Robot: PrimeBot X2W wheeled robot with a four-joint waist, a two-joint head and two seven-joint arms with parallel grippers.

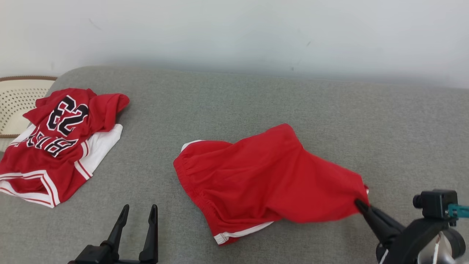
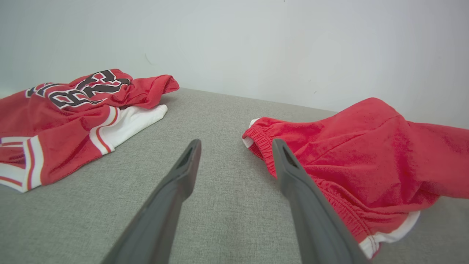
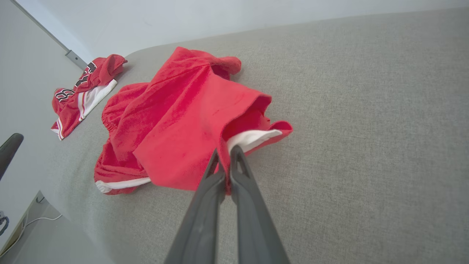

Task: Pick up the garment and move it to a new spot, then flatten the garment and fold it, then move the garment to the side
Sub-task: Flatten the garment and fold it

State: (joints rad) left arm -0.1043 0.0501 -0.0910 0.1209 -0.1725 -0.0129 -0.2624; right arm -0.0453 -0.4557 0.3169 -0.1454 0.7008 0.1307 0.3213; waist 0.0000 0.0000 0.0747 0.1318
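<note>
The garment (image 1: pixel 263 176) is a pair of red shorts with white trim, lying rumpled in the middle of the grey cushion (image 1: pixel 227 99). My right gripper (image 1: pixel 358 204) is shut on the garment's right hem, which is lifted slightly off the surface. In the right wrist view the two fingers pinch the red cloth edge (image 3: pixel 224 156) beside a white lining fold. My left gripper (image 1: pixel 139 214) stands open at the lower left, holding nothing, a short way left of the elastic waistband (image 2: pixel 260 146). The left wrist view shows its fingers (image 2: pixel 183 172) spread over bare cushion.
A red jersey (image 1: pixel 58 143) with black and white lettering lies crumpled on a white one at the cushion's far left. A cream perforated basket (image 1: pixel 14 102) sits beyond that edge. A pale wall runs behind the cushion.
</note>
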